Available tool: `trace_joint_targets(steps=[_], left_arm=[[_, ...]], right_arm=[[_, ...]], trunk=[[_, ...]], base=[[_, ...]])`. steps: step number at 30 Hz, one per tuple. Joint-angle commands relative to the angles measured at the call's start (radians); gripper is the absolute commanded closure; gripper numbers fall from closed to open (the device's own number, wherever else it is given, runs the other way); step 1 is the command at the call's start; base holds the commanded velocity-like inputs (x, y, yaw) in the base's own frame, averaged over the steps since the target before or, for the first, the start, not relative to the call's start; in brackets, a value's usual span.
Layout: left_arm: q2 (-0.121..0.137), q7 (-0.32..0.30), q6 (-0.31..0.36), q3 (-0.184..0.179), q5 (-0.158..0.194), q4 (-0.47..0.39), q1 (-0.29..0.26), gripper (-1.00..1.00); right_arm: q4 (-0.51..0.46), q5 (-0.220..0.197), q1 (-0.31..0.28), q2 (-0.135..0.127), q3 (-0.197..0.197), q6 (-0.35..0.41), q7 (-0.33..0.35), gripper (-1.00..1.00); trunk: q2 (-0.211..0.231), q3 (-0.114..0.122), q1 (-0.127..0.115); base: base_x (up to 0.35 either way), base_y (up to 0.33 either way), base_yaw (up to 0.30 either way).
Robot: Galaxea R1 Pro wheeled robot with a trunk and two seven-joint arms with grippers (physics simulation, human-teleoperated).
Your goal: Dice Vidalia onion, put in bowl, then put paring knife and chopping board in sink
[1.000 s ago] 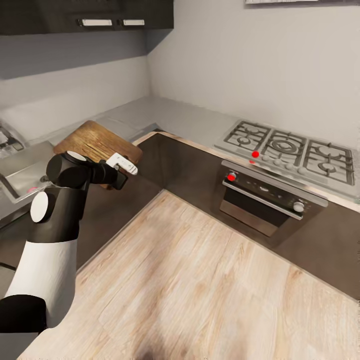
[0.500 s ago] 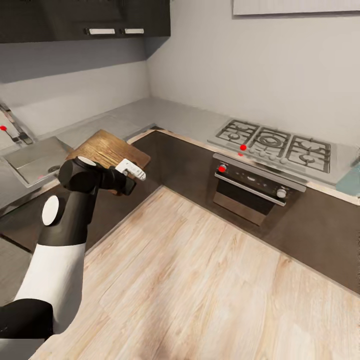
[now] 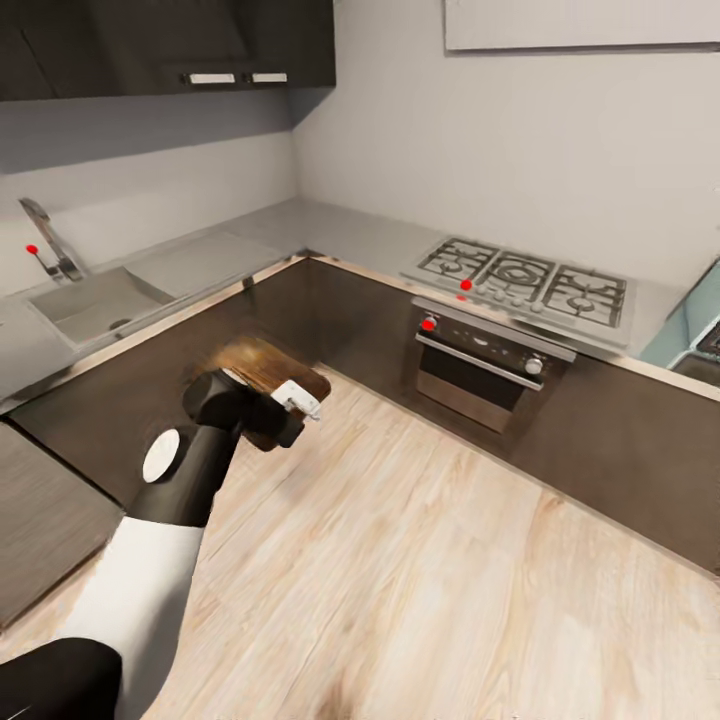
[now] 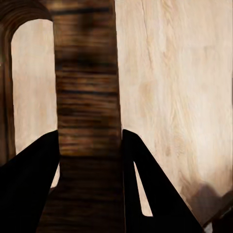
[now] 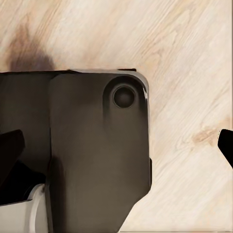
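Observation:
In the head view my left gripper [image 3: 272,398] is shut on the chopping board [image 3: 262,362], a dark brown wooden slab held in the air over the wooden floor, in front of the dark cabinets. The left wrist view looks along the board's edge [image 4: 87,92], clamped between both black fingers [image 4: 34,170]. The steel sink [image 3: 90,300] with its chrome faucet [image 3: 45,235] and red knob [image 3: 32,249] is set in the grey countertop [image 3: 340,235] at the far left, well apart from the board. My right gripper [image 5: 116,145] hangs with its fingers spread wide above the robot's dark base.
A gas hob [image 3: 520,280] with an oven [image 3: 480,365] below it stands at the right of the corner counter. Dark wall cabinets [image 3: 170,40] hang above the sink side. Light wooden floor [image 3: 430,560] stretches ahead.
The view has pulled back from the counter and turned. My left arm has come down and away from the counter edge with the board, which now hangs over the floor.

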Motion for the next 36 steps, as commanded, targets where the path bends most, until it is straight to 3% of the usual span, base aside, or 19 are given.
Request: trace_joint_targets(steps=[1, 2, 4, 6, 7, 8, 9, 10, 12, 13, 16, 17, 22, 23, 25, 26, 28, 31, 36], left_arm=[[-0.001, 0.025, -0.004, 0.000, -0.012, 0.044, 0.022, 1.00], [-0.001, 0.090, -0.006, 0.000, 0.000, 0.097, 0.044, 1.00], [-0.002, 0.271, -0.060, 0.000, 0.143, 0.227, 0.067, 1.00], [-0.002, 0.528, -0.199, 0.000, 0.408, 0.369, 0.071, 1.00], [-0.001, 0.696, -0.302, 0.000, 0.571, 0.473, 0.072, 1.00], [-0.001, 0.838, -0.426, 0.000, 0.706, 0.578, 0.072, 1.00], [-0.002, 0.957, -0.569, 0.000, 0.797, 0.719, 0.072, 1.00], [-0.002, 1.021, -0.682, 0.000, 0.830, 0.845, 0.072, 1.00], [-0.002, 1.099, -0.890, 0.003, 0.848, 1.040, 0.072, 1.00], [-0.005, 1.175, -1.053, 0.004, 0.891, 1.189, 0.072, 1.00], [-0.009, 1.271, -1.319, 0.004, 0.990, 1.394, 0.072, 1.00], [-0.004, 1.283, -1.372, 0.006, 1.003, 1.421, 0.075, 1.00], [0.037, 1.294, -1.544, 0.009, 1.014, 1.440, 0.238, 1.00], [0.046, 1.294, -1.554, 0.009, 1.014, 1.440, 0.265, 1.00], [0.065, 1.300, -1.650, 0.009, 1.014, 1.440, 0.331, 1.00], [0.067, 1.349, -1.679, 0.009, 1.014, 1.440, 0.356, 1.00], [0.080, 1.415, -1.734, 0.009, 1.014, 1.441, 0.374, 1.00], [0.111, 1.430, -1.760, 0.009, 1.014, 1.440, 0.387, 1.00], [0.106, 1.431, -1.755, 0.008, 1.014, 1.439, 0.388, 1.00]], right_arm=[[0.001, -0.003, -0.001, 0.000, -0.002, -0.003, 0.003, -1.00], [0.001, -0.002, -0.001, 0.000, -0.002, -0.003, 0.003, -1.00], [-0.002, -0.002, -0.001, -0.001, -0.002, -0.004, 0.002, -1.00], [-0.005, -0.003, -0.001, -0.018, -0.003, -0.005, 0.001, -1.00], [-0.006, -0.003, -0.001, -0.029, -0.004, -0.011, 0.001, -1.00], [-0.008, -0.003, -0.001, -0.033, -0.004, -0.021, 0.001, -1.00], [-0.019, -0.003, -0.001, -0.039, -0.003, -0.027, 0.001, -1.00], [-0.024, -0.003, -0.001, -0.043, -0.003, -0.029, 0.001, -1.00], [-0.028, -0.003, -0.001, -0.044, -0.003, -0.032, 0.001, -1.00], [-0.034, -0.003, -0.001, -0.044, -0.003, -0.043, 0.001, -1.00], [-0.092, -0.003, -0.001, -0.045, -0.002, -0.078, 0.001, -1.00], [-0.132, -0.003, -0.001, -0.046, -0.003, -0.083, 0.001, -1.00], [-0.319, -0.003, -0.005, -0.076, -0.005, -0.081, -0.068, -1.00], [-0.338, -0.003, -0.006, -0.078, -0.004, -0.080, -0.072, -1.00], [-0.336, -0.005, -0.006, -0.079, -0.004, -0.080, -0.074, -1.00], [-0.334, -0.005, -0.006, -0.080, -0.004, -0.080, -0.073, -1.00], [-0.332, -0.005, -0.006, -0.080, -0.004, -0.082, -0.073, -1.00], [-0.327, -0.005, -0.006, -0.081, -0.004, -0.083, -0.072, -1.00], [-0.323, -0.003, -0.005, -0.080, -0.003, -0.083, -0.074, -1.00]], trunk=[[-0.002, 0.000, 0.000], [-0.002, 0.002, 0.000], [-0.002, 0.005, 0.000], [-0.002, 0.008, 0.000], [-0.002, 0.010, 0.000], [-0.002, 0.011, 0.000], [-0.002, 0.013, 0.000], [-0.002, 0.014, 0.000], [-0.002, 0.018, 0.000], [-0.002, 0.019, 0.000], [-0.002, 0.024, 0.000], [-0.002, 0.025, 0.000], [-0.002, 0.033, 0.000], [-0.002, 0.035, 0.000], [-0.002, 0.038, 0.000], [-0.002, 0.040, 0.000], [-0.002, 0.043, 0.000], [-0.002, 0.048, 0.000], [-0.002, 0.051, 0.000]], base=[[-0.329, -0.113, 0.000], [-0.329, -0.113, 0.000], [-0.329, -0.113, 0.000], [-0.329, -0.112, 0.000], [-0.329, -0.110, 0.000], [-0.329, -0.109, 0.000], [-0.329, -0.108, 0.000], [-0.326, -0.105, 0.000], [-0.321, -0.094, 0.000], [-0.325, -0.028, 0.000], [-0.330, -0.007, 0.000], [-0.331, -0.001, 0.000], [-0.332, 0.000, 0.000], [-0.332, 0.000, 0.000], [-0.332, 0.000, 0.000], [-0.334, 0.000, 0.000], [-0.335, 0.000, 0.000], [-0.335, 0.000, 0.000], [-0.126, 0.000, 0.000]])
